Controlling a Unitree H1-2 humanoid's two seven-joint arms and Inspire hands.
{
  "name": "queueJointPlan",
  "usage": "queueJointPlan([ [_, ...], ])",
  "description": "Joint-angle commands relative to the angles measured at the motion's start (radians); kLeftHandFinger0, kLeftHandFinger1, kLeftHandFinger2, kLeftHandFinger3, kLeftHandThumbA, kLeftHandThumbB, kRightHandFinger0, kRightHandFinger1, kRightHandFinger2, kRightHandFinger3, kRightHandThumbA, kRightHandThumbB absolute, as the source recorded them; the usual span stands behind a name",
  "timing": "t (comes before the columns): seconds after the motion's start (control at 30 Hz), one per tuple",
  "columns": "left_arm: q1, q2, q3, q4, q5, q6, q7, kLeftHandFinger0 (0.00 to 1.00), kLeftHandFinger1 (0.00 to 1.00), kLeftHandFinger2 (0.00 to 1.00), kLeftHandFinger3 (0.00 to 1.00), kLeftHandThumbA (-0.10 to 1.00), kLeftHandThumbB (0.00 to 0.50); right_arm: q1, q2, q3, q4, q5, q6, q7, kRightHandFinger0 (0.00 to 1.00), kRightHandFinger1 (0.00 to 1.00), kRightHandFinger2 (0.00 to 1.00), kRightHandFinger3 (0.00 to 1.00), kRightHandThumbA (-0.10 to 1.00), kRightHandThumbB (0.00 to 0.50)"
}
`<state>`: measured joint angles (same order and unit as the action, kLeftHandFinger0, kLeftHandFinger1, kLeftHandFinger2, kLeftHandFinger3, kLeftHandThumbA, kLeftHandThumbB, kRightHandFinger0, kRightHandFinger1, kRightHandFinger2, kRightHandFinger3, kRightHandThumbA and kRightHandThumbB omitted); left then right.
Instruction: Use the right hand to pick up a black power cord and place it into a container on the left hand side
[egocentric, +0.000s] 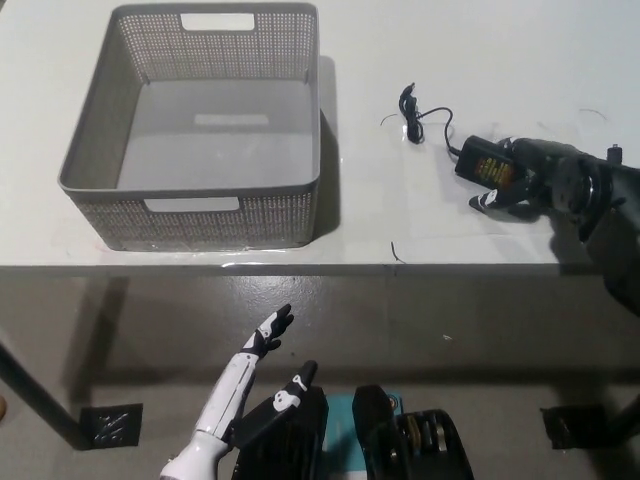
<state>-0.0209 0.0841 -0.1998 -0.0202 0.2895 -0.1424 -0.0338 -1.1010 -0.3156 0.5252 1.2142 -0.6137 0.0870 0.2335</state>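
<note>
closing right robot hand (528, 180) on power cord (487, 161)

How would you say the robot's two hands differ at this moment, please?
The right hand is black, while the left hand is white. The right hand lies over the white table, its fingers around the black power adapter; the left hand hangs below the table edge, over the floor. The right hand touches the adapter, while the left hand holds nothing, fingers apart. Neither is near the grey basket.

You see a white table (200, 262) over a grey floor (480, 330), with 2 black brackets (112, 424) on the floor.
</note>
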Motion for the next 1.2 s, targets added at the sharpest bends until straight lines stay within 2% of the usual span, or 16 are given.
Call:
queueJointPlan([
  [0.0,-0.022,0.005,0.006,-0.027,-0.009,-0.013,-0.007,1.0,1.0,1.0,1.0,0.7,0.02,-0.076,0.026,0.02,0.062,-0.02,-0.039,-0.065,1.0,1.0,1.0,1.0,0.8,0.5],
  [0.17,-0.021,0.006,0.005,-0.033,-0.004,-0.009,-0.009,1.0,1.0,1.0,1.0,0.69,0.017,-0.074,0.038,0.028,0.1,-0.021,-0.061,-0.108,1.0,1.0,1.0,1.0,0.79,0.5],
  [0.2,-0.02,0.006,0.005,-0.034,-0.003,-0.008,-0.009,1.0,1.0,1.0,1.0,0.69,0.022,-0.072,0.038,0.025,0.102,-0.019,-0.073,-0.131,1.0,1.0,1.0,1.0,0.72,0.463],
  [0.23,-0.024,0.007,0.006,-0.034,-0.002,-0.004,-0.011,1.0,1.0,1.0,1.0,0.69,0.022,-0.069,0.036,0.011,0.104,-0.007,-0.108,-0.189,1.0,0.99,1.0,1.0,0.53,0.388],
  [0.27,-0.029,0.006,0.007,-0.034,-0.005,0.0,-0.014,1.0,1.0,1.0,1.0,0.7,0.022,-0.058,0.035,-0.015,0.102,0.01,-0.148,-0.292,0.59,0.56,0.55,0.62,0.17,0.163],
  [0.3,-0.033,0.006,0.008,-0.034,-0.008,0.003,-0.016,1.0,1.0,1.0,1.0,0.69,0.017,-0.051,0.034,-0.022,0.101,0.009,-0.163,-0.366,0.06,0.2,0.38,0.46,-0.07,0.229],
  [0.33,-0.034,0.006,0.008,-0.036,-0.01,0.006,-0.018,1.0,1.0,1.0,1.0,0.68,0.011,-0.044,0.034,-0.024,0.1,0.003,-0.176,-0.432,0.01,0.09,0.28,0.35,-0.09,0.203],
  [0.37,-0.034,0.006,0.008,-0.039,-0.009,0.008,-0.02,1.0,1.0,1.0,1.0,0.68,0.01,-0.04,0.035,-0.029,0.1,0.003,-0.189,-0.473,0.0,0.15,0.4,0.43,-0.1,0.201],
  [0.4,-0.034,0.007,0.007,-0.041,-0.006,0.01,-0.02,1.0,1.0,1.0,1.0,0.68,0.002,-0.037,0.033,-0.04,0.096,0.013,-0.205,-0.485,0.0,0.3,0.65,0.67,-0.1,0.183],
  [0.43,-0.035,0.007,0.006,-0.041,-0.004,0.008,-0.019,1.0,1.0,1.0,1.0,0.68,0.0,-0.034,0.031,-0.046,0.094,0.018,-0.22,-0.5,0.0,0.35,0.73,0.76,-0.1,0.175],
  [0.5,-0.037,0.009,0.005,-0.033,-0.005,-0.003,-0.018,1.0,1.0,1.0,1.0,0.68,0.006,-0.031,0.03,-0.055,0.095,0.025,-0.243,-0.521,0.0,0.4,0.8,0.89,-0.1,0.128],
  [0.57,-0.035,0.008,0.006,-0.037,-0.005,0.002,-0.018,1.0,1.0,1.0,1.0,0.68,0.004,-0.027,0.028,-0.058,0.093,0.026,-0.262,-0.544,0.0,0.46,0.88,1.0,-0.1,0.123],
  [0.67,-0.035,0.008,0.007,-0.034,-0.014,0.008,-0.022,1.0,1.0,1.0,1.0,0.69,0.013,-0.024,0.027,-0.063,0.094,0.028,-0.282,-0.572,0.03,0.5,0.91,1.0,-0.1,0.14],
  [0.77,-0.035,0.008,0.006,-0.039,-0.011,0.012,-0.024,1.0,1.0,1.0,1.0,0.69,0.008,-0.025,0.028,-0.063,0.099,0.026,-0.289,-0.587,0.02,0.51,0.94,1.0,-0.1,0.12],
  [0.93,-0.059,0.011,0.01,-0.025,-0.022,0.002,-0.028,1.0,1.0,1.0,1.0,0.67,0.0,-0.044,0.026,-0.075,0.103,0.031,-0.31,-0.612,0.03,0.53,0.96,1.0,-0.1,0.129],
  [1.17,-0.077,0.014,0.014,-0.015,-0.028,-0.008,-0.03,1.0,1.0,1.0,1.0,0.64,0.0,-0.093,0.019,-0.107,0.08,0.04,-0.363,-0.65,0.02,0.55,0.9,1.0,-0.1,0.148],
])
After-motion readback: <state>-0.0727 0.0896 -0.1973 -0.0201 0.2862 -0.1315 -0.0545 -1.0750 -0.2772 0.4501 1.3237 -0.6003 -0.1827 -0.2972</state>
